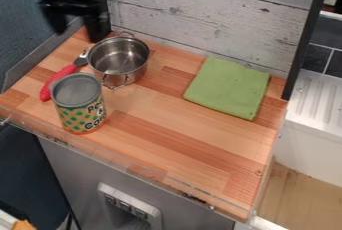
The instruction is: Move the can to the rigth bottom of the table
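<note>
The can (80, 105) stood upright near the left front edge of the table (180, 129), just beside the red handle of the utensil (59, 79), with the pot (119, 60) behind it. From where I was, it looked stiff and smooth-sided, unlikely to give much under a squeeze. I couldn't judge its weight: full, it would probably have been heavy enough to slip in a weak grip; empty, light enough to tip at a nudge. The best hold seemed to be across the round body, around mid-height and square to the sides, so that it wouldn't roll out of the grasp. The rim looked a poorer place, being narrow and hard. It was a wide thing, too, and would have wanted a generous opening, with care not to catch the utensil or the pot.

A green and yellow patterned label wrapped the body, with large dark lettering turned partly toward the front. The paper might have been a little slick.

The gripper (57, 11) was up at the upper left, dark and blurred, well apart from the can. Whether it was open or closed, I couldn't tell. The can had yet to reach the lower right corner; the cloth (228, 89) lay farther back on that side.
</note>
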You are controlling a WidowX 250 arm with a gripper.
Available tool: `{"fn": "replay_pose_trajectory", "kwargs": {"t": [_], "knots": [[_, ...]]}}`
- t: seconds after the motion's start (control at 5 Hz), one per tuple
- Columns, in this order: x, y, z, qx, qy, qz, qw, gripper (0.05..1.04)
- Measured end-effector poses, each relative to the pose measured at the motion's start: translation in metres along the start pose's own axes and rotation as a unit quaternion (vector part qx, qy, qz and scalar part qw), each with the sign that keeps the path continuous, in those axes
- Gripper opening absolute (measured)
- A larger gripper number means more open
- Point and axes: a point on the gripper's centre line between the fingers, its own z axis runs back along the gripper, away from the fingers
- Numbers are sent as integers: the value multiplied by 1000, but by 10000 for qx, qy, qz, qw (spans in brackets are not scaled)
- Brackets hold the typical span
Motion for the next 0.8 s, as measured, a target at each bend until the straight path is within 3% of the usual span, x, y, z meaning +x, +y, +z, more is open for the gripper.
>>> {"fn": "replay_pose_trajectory", "kwargs": {"t": [0.2,0.4,0.6,0.8], "knots": [[-13,47,-14,-13,286,-223,9993,998],[-31,72,-17,89,295,-103,9995,998],[-54,60,-33,-123,407,-198,9989,998],[-64,40,-23,-165,256,-246,9992,998]]}}
